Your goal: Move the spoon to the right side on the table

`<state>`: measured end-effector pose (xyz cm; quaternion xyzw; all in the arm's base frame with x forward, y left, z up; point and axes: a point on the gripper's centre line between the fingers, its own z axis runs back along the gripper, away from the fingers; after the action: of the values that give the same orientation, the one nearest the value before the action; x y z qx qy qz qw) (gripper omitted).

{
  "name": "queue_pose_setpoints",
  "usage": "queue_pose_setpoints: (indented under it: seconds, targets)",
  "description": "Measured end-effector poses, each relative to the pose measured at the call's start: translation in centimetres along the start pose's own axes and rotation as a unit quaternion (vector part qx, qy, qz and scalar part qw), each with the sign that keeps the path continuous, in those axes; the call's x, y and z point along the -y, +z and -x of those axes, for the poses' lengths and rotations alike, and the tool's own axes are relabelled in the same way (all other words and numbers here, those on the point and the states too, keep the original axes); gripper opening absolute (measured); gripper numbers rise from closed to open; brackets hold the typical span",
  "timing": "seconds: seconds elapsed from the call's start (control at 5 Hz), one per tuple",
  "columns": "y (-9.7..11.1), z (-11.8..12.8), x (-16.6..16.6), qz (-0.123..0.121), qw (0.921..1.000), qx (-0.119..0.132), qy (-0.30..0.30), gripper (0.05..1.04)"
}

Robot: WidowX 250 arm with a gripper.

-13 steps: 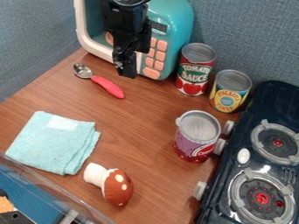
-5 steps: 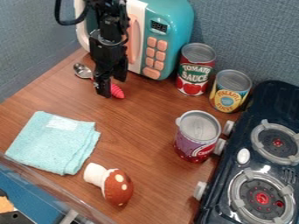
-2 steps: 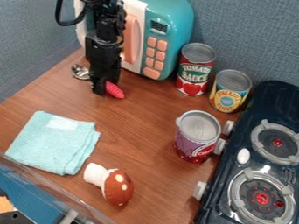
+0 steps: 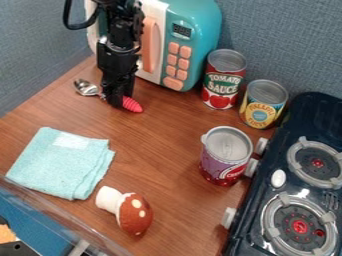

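At the upper left of the table point(image 4: 163, 127), the gripper point(image 4: 121, 102) is down at the spoon point(image 4: 133, 105), pointing at the wood and covering the middle of the pink handle. How far open: part-way, narrower than before. It hides the very stretch of handle that would settle the grip; contact looks likely, a firm hold unproven. Handle end shows on one side, metal bowl on the other, aimed at the far left edge. Coming in from above at the handle makes sense: thicker and easier to pinch than the smooth bowl, and nearer the spoon's balance, I'd guess.

Just behind, the toy microwave point(image 4: 194, 37), near enough that a lift should probably go up and away from its door. Nearer the camera, a folded blue cloth point(image 4: 60, 162), flat, out of the likely path.

Farther out, a red-labelled can point(image 4: 224, 80) and a yellow-labelled can point(image 4: 262, 105) stand upright near the back wall; a purple-and-red can point(image 4: 226, 155) stands by the stove point(image 4: 284, 192) knobs. These crowd the right side, so the spoon, at the left for now, needs a spot short of them. Toy mushroom point(image 4: 133, 212) lies toward the front. Main risk: the handle twisting or slipping if pinched off-centre.
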<state>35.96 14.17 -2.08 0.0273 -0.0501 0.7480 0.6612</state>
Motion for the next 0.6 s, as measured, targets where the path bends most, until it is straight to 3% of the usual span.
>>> queue_pose_setpoints:
  seconds: [0.2, 0.4, 0.6]
  targets:
    - [0.6, -0.2, -0.7, 0.004, 1.0000, 0.008, 0.003, 0.371]
    - [2.3, -0.5, -1.3, 0.029, 0.9993, 0.023, -0.009, 0.371]
    - [4.7, 0.0, -2.1, 0.061, 0.9973, 0.021, -0.037, 0.371]
